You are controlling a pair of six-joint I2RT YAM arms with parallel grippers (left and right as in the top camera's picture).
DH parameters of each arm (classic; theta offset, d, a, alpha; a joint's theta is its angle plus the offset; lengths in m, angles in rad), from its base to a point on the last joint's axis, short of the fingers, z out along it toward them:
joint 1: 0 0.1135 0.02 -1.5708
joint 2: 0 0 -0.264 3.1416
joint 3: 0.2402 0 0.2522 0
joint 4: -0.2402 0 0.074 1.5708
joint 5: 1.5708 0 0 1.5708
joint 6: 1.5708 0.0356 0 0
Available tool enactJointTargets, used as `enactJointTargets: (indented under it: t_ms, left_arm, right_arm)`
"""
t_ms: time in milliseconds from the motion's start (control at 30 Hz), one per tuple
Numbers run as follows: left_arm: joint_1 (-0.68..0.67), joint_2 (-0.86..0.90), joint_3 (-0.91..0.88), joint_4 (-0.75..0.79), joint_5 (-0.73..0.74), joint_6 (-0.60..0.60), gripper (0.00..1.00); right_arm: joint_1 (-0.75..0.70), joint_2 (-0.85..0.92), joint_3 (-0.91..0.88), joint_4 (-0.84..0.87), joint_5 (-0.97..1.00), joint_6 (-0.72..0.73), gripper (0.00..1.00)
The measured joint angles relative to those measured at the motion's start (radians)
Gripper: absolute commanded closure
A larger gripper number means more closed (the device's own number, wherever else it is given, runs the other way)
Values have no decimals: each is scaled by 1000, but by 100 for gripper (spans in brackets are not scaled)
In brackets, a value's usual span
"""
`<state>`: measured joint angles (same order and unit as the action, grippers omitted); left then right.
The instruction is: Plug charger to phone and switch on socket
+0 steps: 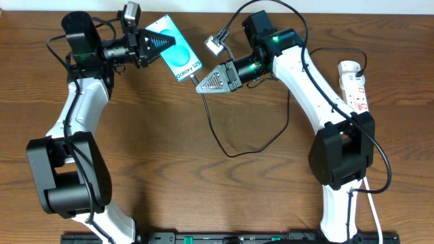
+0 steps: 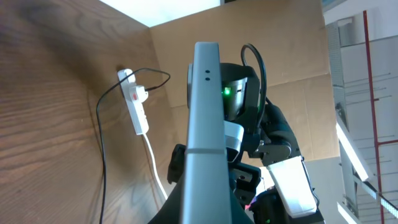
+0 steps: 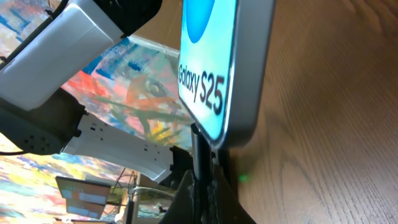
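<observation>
- Gripping the phone [image 1: 182, 59] at its upper end with the left jaws, closed tight on it, in the upper middle of the overhead view; lifted clear of the surface [image 1: 203, 196].
- Pinching the plug end of the charger [image 1: 227, 150] in the right jaws, closed narrow on it, just below and right of the phone's lower edge.
- Pressing the plug tip [image 3: 199, 146] up against the phone's bottom edge [image 3: 239, 134] in the right wrist view; touching, but not possible to confirm full seating in the port.
- Trailing the black cable in a loose loop down the middle of the overhead view and back up towards the right side.
- Judging the plugging step as in hand and close to done, not as complete.
- Leaving the socket [image 1: 354, 85] untouched at the far right edge of the overhead view, well apart from both jaws; switching on judged as not yet done, switch position too small to read.
- Showing, on the phone, a slim grey-edged body, a turquoise screen with a darker oval and "Galaxy S25" lettering; appearing edge-on in the left wrist view [image 2: 205, 124].
- Showing, on the socket [image 2: 138, 102], a narrow white strip with small red marks and a white lead.
</observation>
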<state>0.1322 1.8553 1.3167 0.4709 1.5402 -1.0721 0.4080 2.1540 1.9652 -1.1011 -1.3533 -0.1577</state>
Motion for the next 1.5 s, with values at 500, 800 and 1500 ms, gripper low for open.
enactJointTargets:
  t_ms: [500, 800, 1500]
  left_arm:
    - [-2, 0, 0, 0, -1, 0, 93]
    - [0, 0, 0, 2, -20, 1, 93]
    - [4, 0, 0, 3, -47, 0, 93]
  right_arm:
    - [0, 0, 0, 5, 0, 12, 99]
    - [0, 0, 0, 51, 0, 63, 99]
    - [-1, 0, -4, 135, -5, 159, 99]
